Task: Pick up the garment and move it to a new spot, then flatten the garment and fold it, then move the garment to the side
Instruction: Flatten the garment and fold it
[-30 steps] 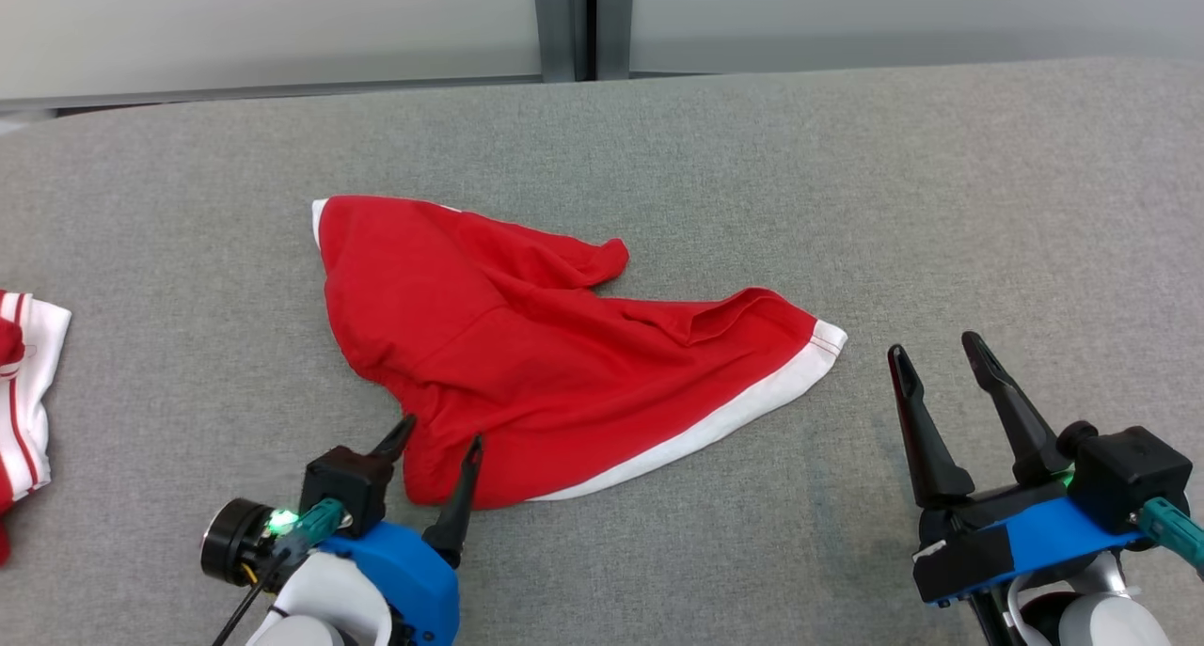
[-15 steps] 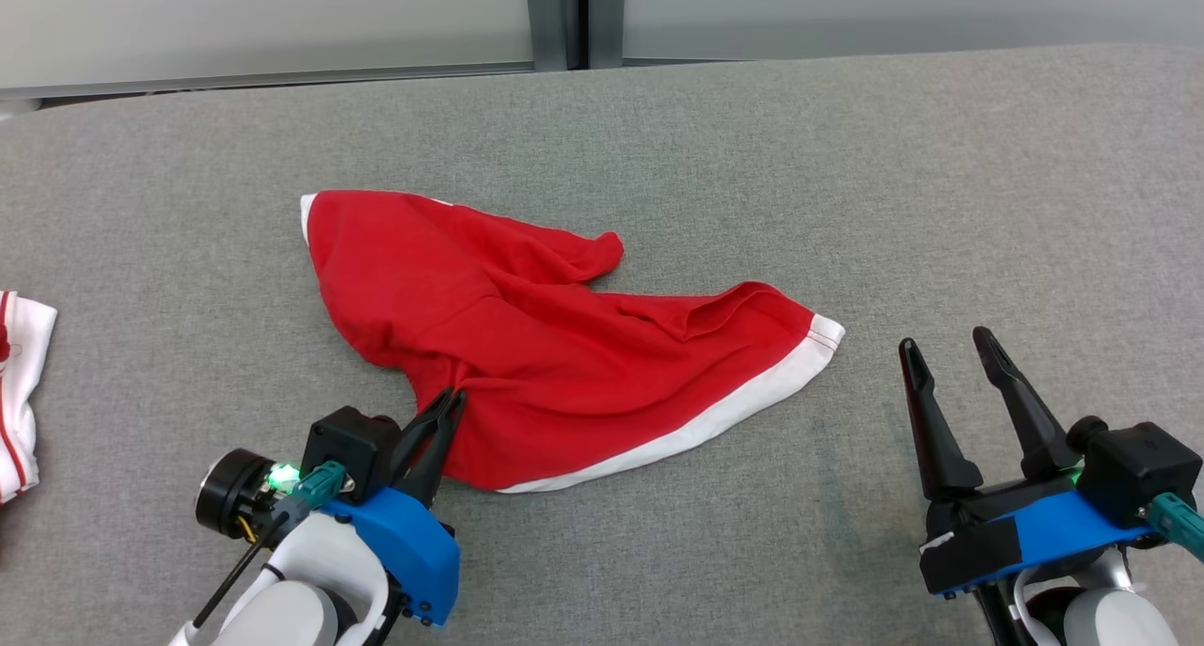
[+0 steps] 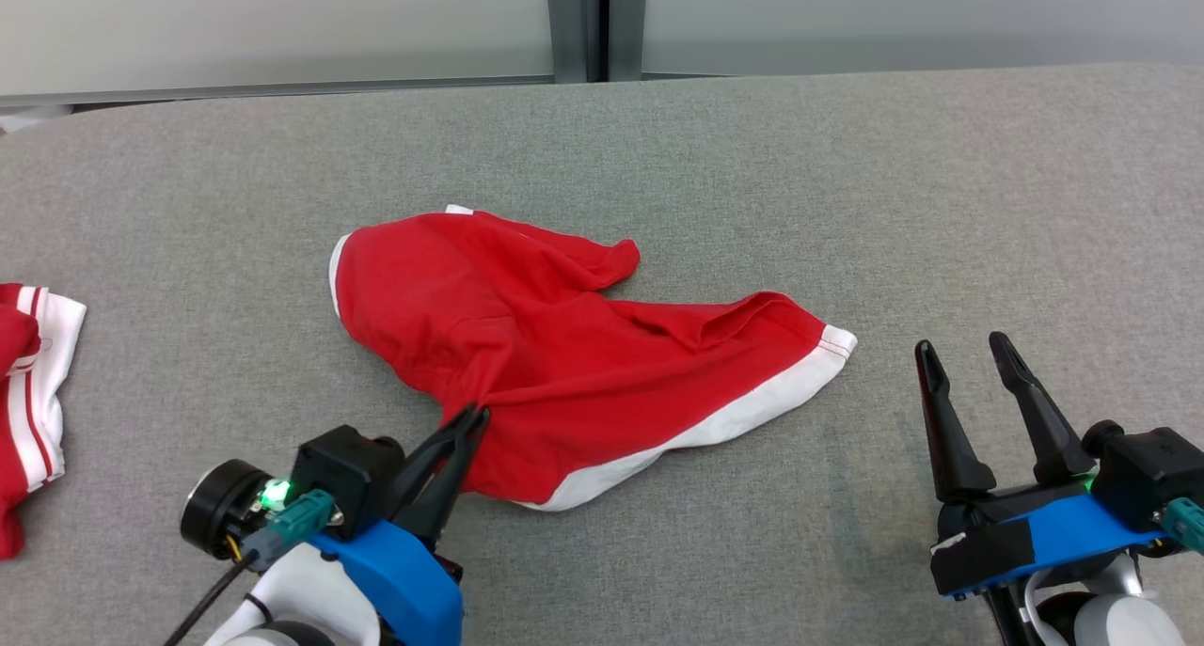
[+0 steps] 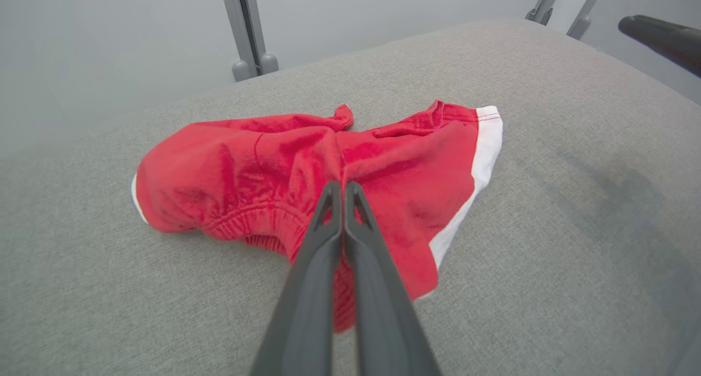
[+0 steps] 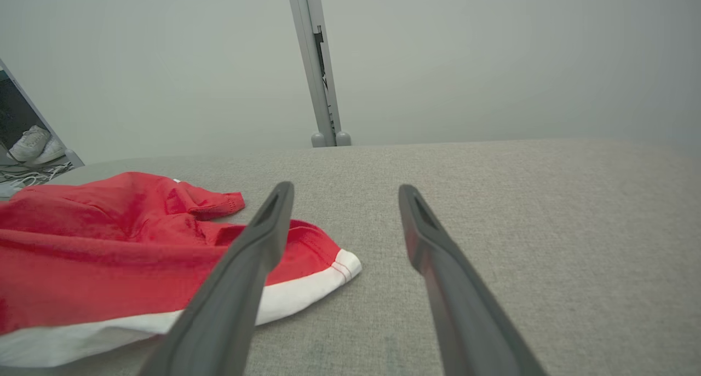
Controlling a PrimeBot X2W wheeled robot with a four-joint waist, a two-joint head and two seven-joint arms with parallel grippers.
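Clamping the near edge of the red shorts (image 3: pixel 564 364), the left pincer (image 3: pixel 470 418) is pressed together; the right pincer (image 3: pixel 962 345) hangs apart, empty. The shorts lie crumpled mid-desk (image 3: pixel 847 176). Lifting looks barely started, while moving, flattening and folding remain.

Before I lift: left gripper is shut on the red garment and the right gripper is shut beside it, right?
No: the right gripper is open beside the red garment, per the right wrist view. The left gripper is shut on it.
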